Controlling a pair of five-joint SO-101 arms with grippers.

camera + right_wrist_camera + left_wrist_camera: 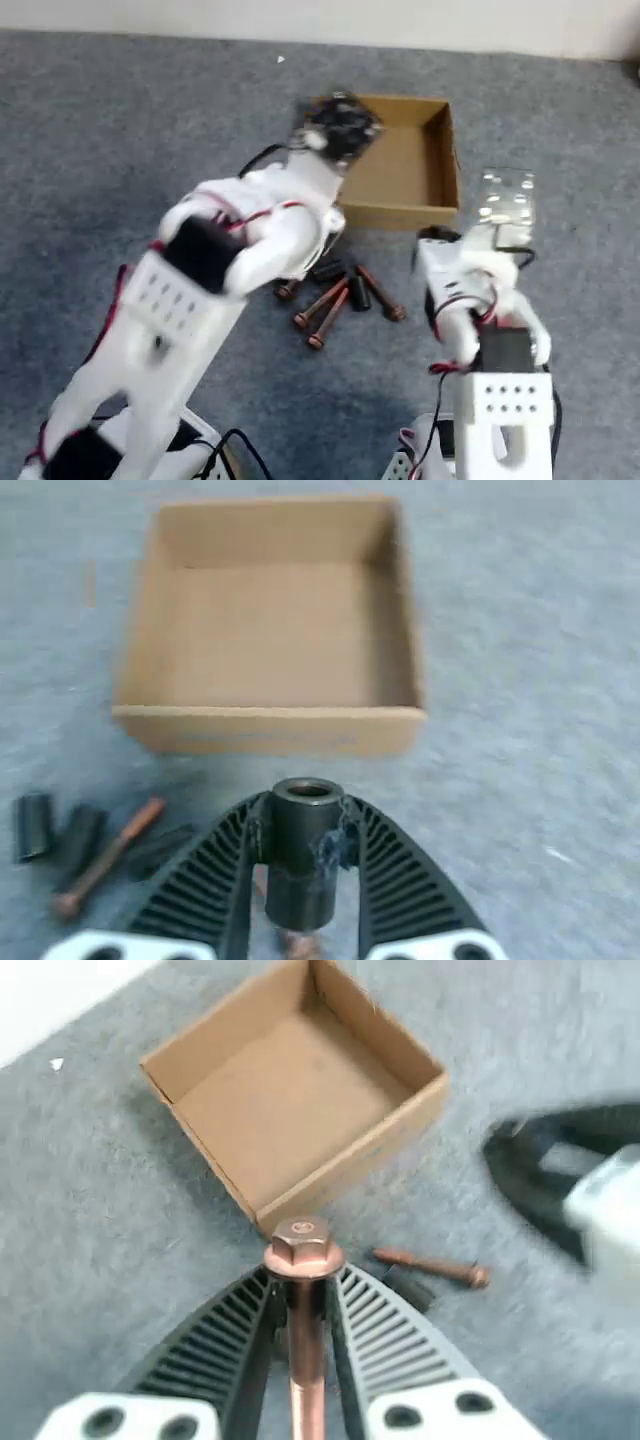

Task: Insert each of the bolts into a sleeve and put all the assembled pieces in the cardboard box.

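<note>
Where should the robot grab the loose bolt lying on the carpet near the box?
Take the bolt at mid-shank, probably straight down from above, with the jaws across its length. It lies flat on the carpet, long and thin, its wider hex head at one end. A black sleeve lies close by the other end, so keep off there.

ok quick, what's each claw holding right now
left claw: closed on a copper-coloured hex-head bolt
right claw: closed on a black cylindrical sleeve
</note>
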